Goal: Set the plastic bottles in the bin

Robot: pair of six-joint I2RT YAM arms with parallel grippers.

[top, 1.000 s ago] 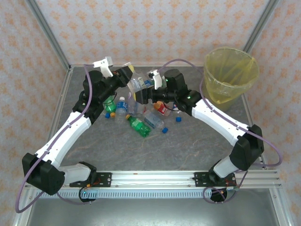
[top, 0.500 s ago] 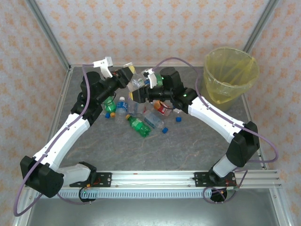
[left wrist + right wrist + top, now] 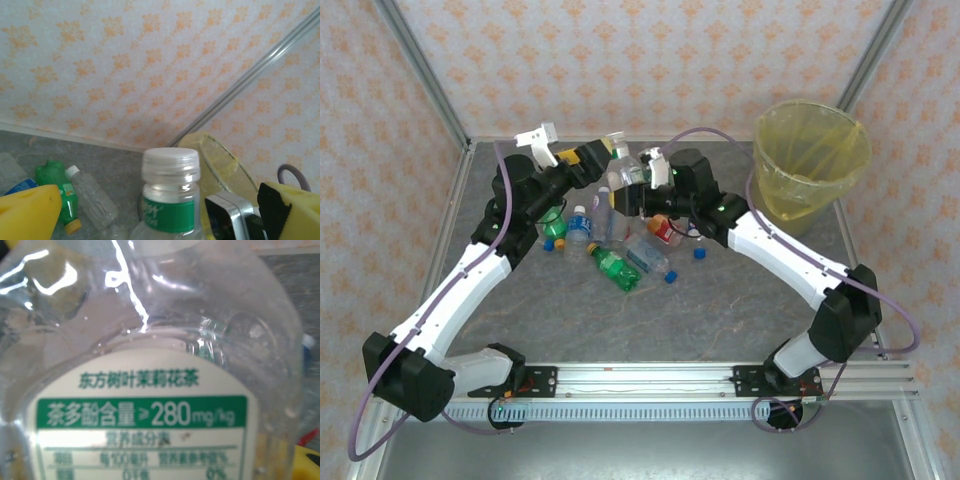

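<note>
Presently, we find a clear plastic bottle with a white screw cap [image 3: 618,165] held upright in the air above the rear middle of the grey stone-patterned desk [image 3: 740,310], between the two wrists. The right end effector [image 3: 631,192] is clamped on the lower body of this bottle. In the right wrist view the bottle's green-and-white printed label [image 3: 140,415] sits hard up against the lens. The left end effector [image 3: 601,157] has its yellow fingers [image 3: 26,212] spread wide apart, one on each side of the bottle's neck and touching neither cap nor neck band. It grips nothing.

We note the round waste bin lined with a translucent yellow bag [image 3: 798,195] at the rear right corner of the desk, well apart from the held bottle.

On the desk in front of the held bottle lies a loose cluster of further bottles. A green plastic bottle [image 3: 616,268] lies on its side nearest the arm bases, with a clear bottle with a blue cap [image 3: 650,260] just beside it. A red-labelled bottle [image 3: 665,230] lies under the right arm, and a white-capped, blue-labelled bottle [image 3: 578,226] is by the left arm. A loose blue cap [image 3: 700,254] lies to the right of the cluster. In the left wrist view, a second green bottle with an orange cap [image 3: 61,192] and a small clear bottle with a white cap [image 3: 95,200] lie side by side on the desk.
</note>
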